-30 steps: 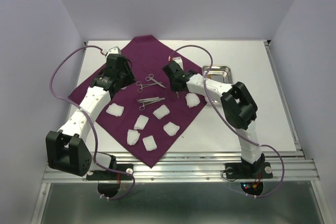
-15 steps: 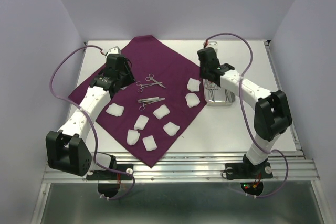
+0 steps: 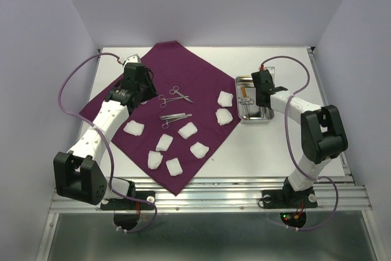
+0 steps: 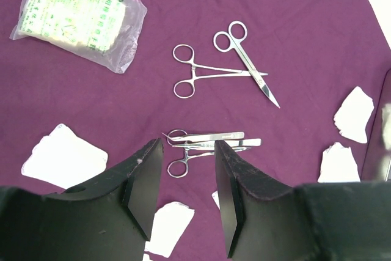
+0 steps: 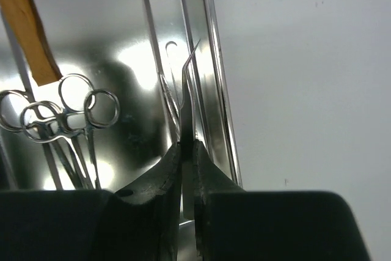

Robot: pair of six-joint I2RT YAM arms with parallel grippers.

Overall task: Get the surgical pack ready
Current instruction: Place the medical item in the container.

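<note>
The surgical pack (image 3: 183, 65) is a big maroon cloth spread over the table's left half, also filling the left wrist view (image 4: 305, 29). On it lie scissors (image 4: 247, 59), a hemostat (image 4: 201, 76), tweezers (image 4: 208, 136), several white gauze pads (image 3: 133, 128) and a sealed packet (image 4: 79, 13). My left gripper (image 4: 187, 151) hovers open high over the cloth, up and left of the tweezers, holding nothing. My right gripper (image 5: 187, 146) is shut on a thin curved-tip tweezers (image 5: 186, 90), over the right side of the steel tray (image 5: 208, 59).
The steel tray (image 3: 253, 120) sits on bare white table right of the cloth. Inside it are ring-handled forceps (image 5: 61, 114) and an orange strip (image 5: 27, 35). Two gauze pads (image 3: 225, 107) lie near the cloth's right edge. Walls enclose the table on three sides.
The right arm has swung from above the middle of the cloth rightward to the steel tray, uncovering a gauze pad. The left arm has stayed still.
</note>
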